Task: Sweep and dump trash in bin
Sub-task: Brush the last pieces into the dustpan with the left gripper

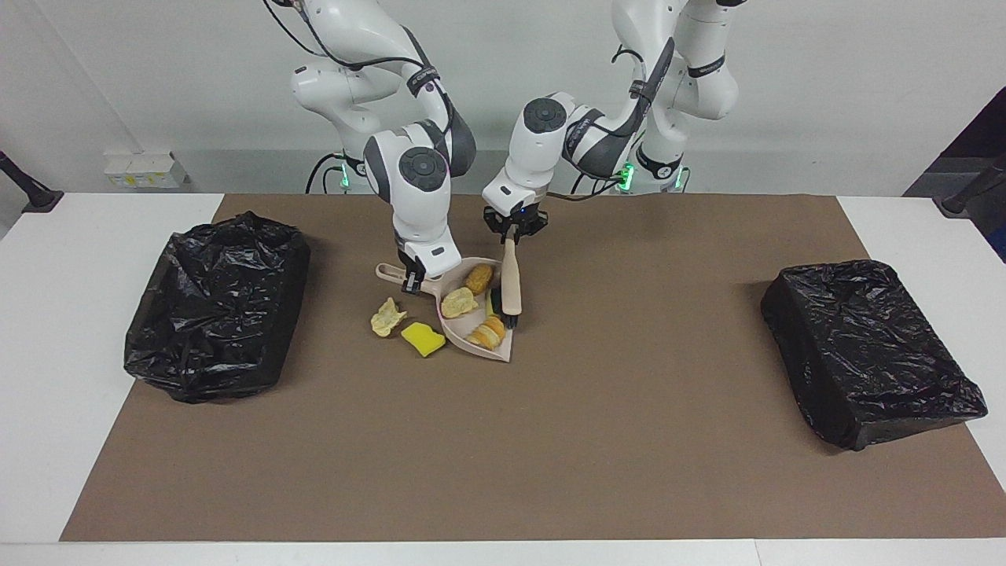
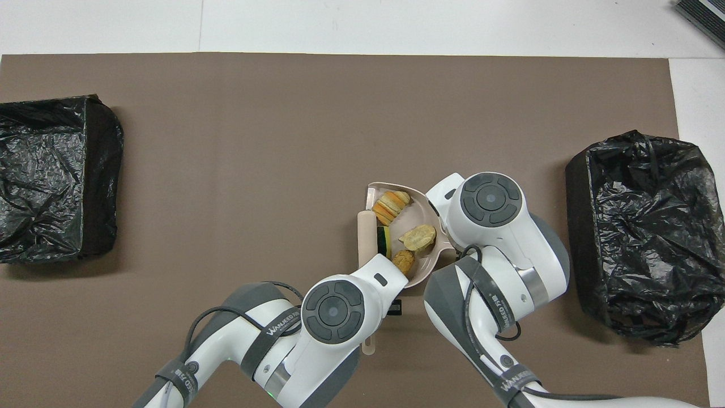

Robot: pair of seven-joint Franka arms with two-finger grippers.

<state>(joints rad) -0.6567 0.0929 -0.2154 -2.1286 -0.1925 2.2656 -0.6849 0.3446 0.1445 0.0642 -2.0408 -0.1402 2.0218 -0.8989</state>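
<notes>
Left pincer (image 1: pixel 515 233), upper centre of frame, clamped on brush (image 1: pixel 511 281) handle; brush leans at open edge of dustpan (image 1: pixel 471 318). Right pincer (image 1: pixel 412 281) clamped on dustpan handle. Trash (image 1: pixel 460 301) in pan: three bread lumps, yellow piece by brush. Two pieces (image 1: pixel 423 338) lie on worktop (image 1: pixel 550 440) beside pan. Black bins (image 1: pixel 216 303) at frame edges.

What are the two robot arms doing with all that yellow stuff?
They are sweeping up trash. The right gripper holds the beige dustpan by its handle, and the left gripper holds a small brush at the pan's open edge. Several pieces are in the pan; a yellow sponge chunk and a pale crumpled piece lie beside it. Black-lined bins wait at each end.
</notes>
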